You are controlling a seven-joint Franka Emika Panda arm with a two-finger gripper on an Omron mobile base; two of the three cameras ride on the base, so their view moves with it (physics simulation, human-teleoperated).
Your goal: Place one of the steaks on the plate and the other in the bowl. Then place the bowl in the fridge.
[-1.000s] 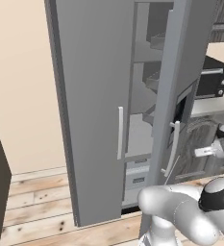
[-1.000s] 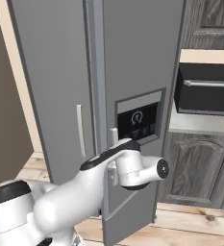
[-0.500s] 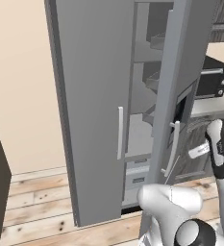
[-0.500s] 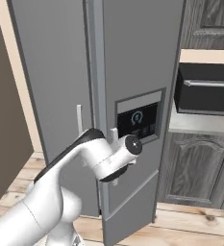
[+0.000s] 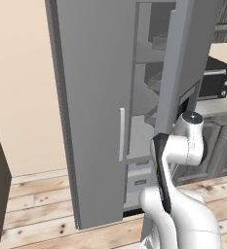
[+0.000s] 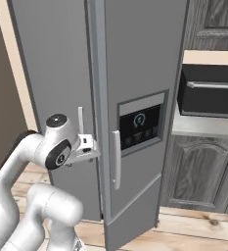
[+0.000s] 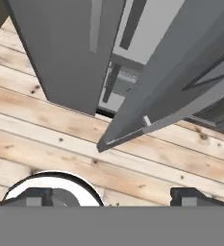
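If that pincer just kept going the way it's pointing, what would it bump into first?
Probably the wooden floor just in front of the fridge; the open pincer looks downward, near its ajar door's lower edge, though depth is unclear.

arm: glossy white rounded links, thick and tubular
joints: dark grey round caps, at 9 o'clock in the right base view
strip: long black inlay along one link
fingertips: small, dark, blocky
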